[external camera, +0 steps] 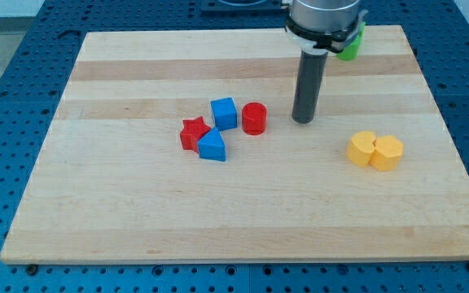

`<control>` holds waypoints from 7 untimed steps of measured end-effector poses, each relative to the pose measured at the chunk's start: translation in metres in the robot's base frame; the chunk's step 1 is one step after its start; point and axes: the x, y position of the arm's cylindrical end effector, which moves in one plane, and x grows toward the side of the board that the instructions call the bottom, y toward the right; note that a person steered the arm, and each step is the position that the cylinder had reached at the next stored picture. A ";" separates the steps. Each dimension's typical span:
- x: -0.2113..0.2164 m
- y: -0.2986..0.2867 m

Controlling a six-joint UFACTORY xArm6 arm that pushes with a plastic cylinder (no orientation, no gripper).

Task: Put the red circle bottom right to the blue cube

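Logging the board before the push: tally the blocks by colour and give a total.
Red: 2, red circle and red star
Blue: 2, blue cube and blue triangle
Yellow: 2, yellow blocks
Green: 1, green block, partly hidden
Total: 7

Red circle (253,118), red star (193,133), blue cube (224,113), blue triangle (212,146), 2 yellow blocks (375,150), green block (350,43) at top edge, pale striped wood board (137,212), dark rod w/ my tip (303,120).

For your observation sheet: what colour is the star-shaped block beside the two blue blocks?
Red. The star shows best in the camera view, the only one.
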 end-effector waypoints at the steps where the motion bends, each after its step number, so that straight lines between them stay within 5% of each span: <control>1: 0.000 -0.007; 6: 0.000 -0.078; 7: 0.000 -0.048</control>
